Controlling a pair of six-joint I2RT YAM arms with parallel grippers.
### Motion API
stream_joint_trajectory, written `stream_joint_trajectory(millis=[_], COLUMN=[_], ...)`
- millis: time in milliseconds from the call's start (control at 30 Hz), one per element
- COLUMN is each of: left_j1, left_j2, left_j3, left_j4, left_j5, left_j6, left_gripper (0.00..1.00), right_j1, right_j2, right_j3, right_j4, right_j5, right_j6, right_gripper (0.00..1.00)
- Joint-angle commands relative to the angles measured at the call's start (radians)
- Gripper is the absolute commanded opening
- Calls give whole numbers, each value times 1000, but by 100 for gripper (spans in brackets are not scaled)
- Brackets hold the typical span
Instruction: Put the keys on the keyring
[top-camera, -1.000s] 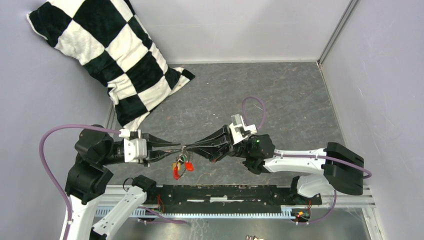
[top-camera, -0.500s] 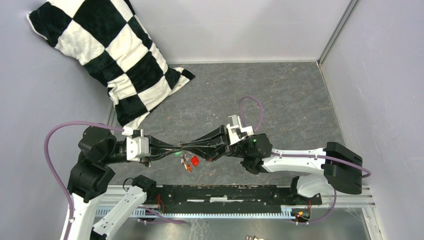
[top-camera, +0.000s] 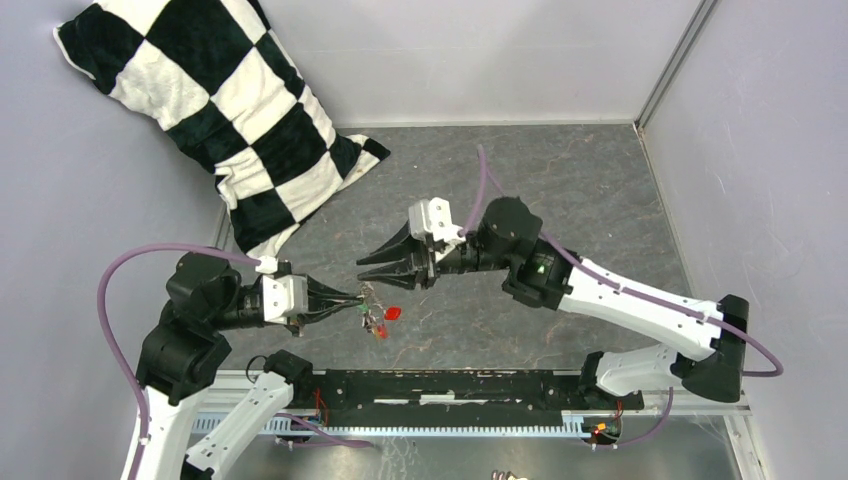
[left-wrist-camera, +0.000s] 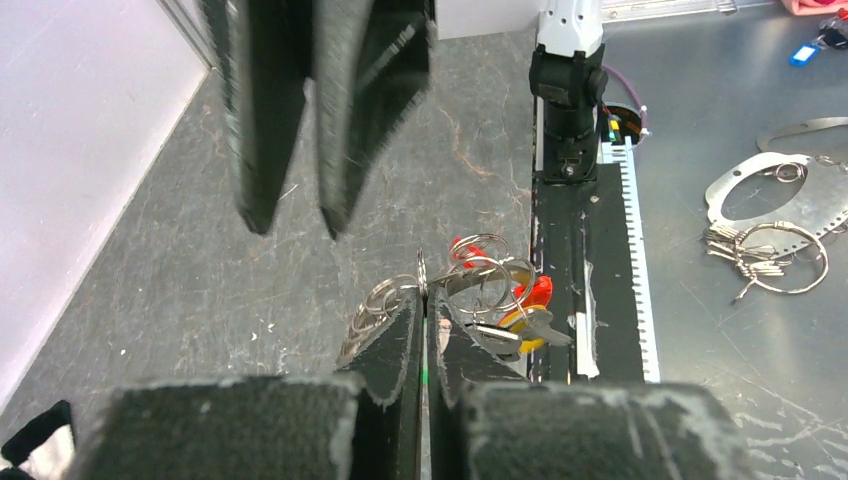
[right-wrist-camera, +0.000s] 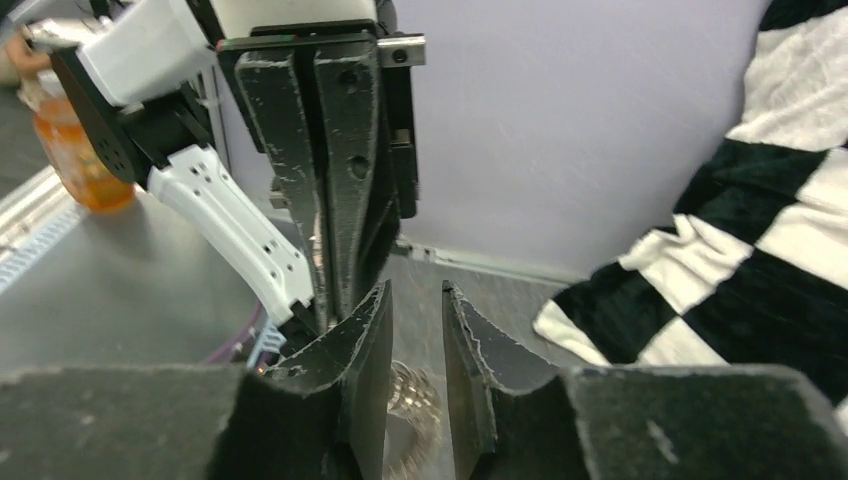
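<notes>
The left gripper (left-wrist-camera: 422, 300) pinches the keyring (left-wrist-camera: 378, 305); the keys (left-wrist-camera: 520, 318) hang bunched beside its tips, seemingly threaded. The right gripper (left-wrist-camera: 295, 220), parted and empty, stands apart ahead.

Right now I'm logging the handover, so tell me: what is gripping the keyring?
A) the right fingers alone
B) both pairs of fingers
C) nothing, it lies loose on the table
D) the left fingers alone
D: the left fingers are shut on the keyring, while the right fingers stand open and apart from it.
</notes>
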Motion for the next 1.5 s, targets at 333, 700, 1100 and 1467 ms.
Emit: stream_joint_trajectory(millis=[333, 700, 1100, 1467], left_j1=[-2, -2, -2, -2], left_j2=[27, 27, 24, 22], left_j3=[3, -18, -24, -20], left_j4=[-33, -34, -35, -36], left_j5=[-27, -52, -71, -72], left_j6=[85, 102, 122, 122], left_gripper=[2, 2, 2, 2], right_j1=[-15, -14, -9, 1], right_j2=[97, 87, 128, 150], right_j3=[322, 365, 391, 403], right_j4=[-699, -682, -706, -710], right_j5=[-124, -57, -114, -89], right_j6=[-293, -284, -258, -261], right_gripper=[27, 31, 33, 28])
